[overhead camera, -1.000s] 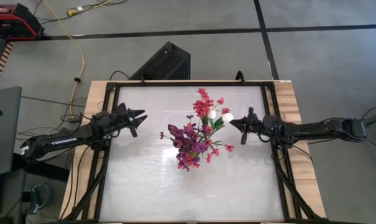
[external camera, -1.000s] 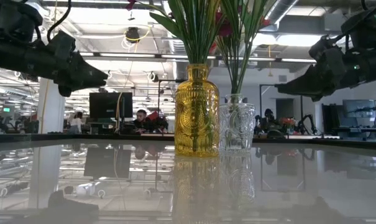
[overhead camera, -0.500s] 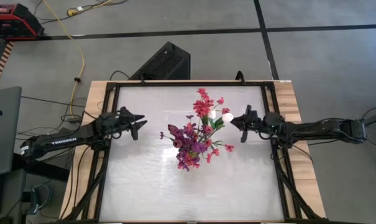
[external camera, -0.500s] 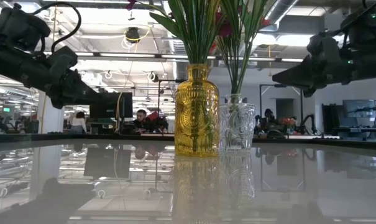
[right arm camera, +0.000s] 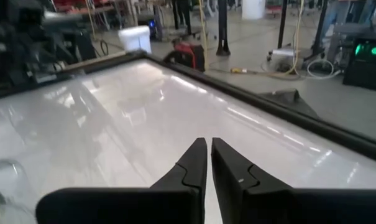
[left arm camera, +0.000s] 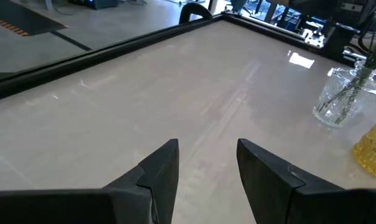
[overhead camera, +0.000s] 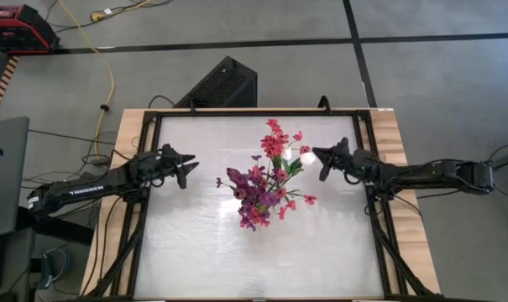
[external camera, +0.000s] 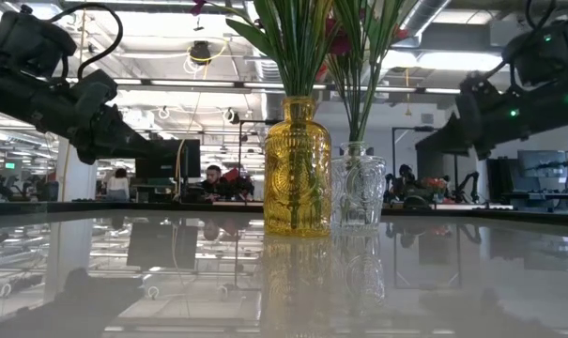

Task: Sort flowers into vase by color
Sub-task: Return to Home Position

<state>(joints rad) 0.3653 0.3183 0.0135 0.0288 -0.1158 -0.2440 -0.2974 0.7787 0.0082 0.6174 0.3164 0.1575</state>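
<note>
1. Two vases side by side at mid-bench (overhead camera: 195,243): yellow vase (external camera: 297,169) and clear vase (external camera: 357,192), both holding upright stems, the flowers (overhead camera: 266,176) fanning out above.
2. Purple blossoms (overhead camera: 254,197) bunched together with red-pink blossoms (overhead camera: 274,144) and a white bud (overhead camera: 307,158); sorting probably finished.
3. Over the bench's left side, left arm (overhead camera: 94,186) with jaws spread and empty, well apart from the vases.
4. Opposite, right arm (overhead camera: 421,174) with jaws pressed together on nothing, near the white bud; best backed off level, to avoid snagging petals.
</note>
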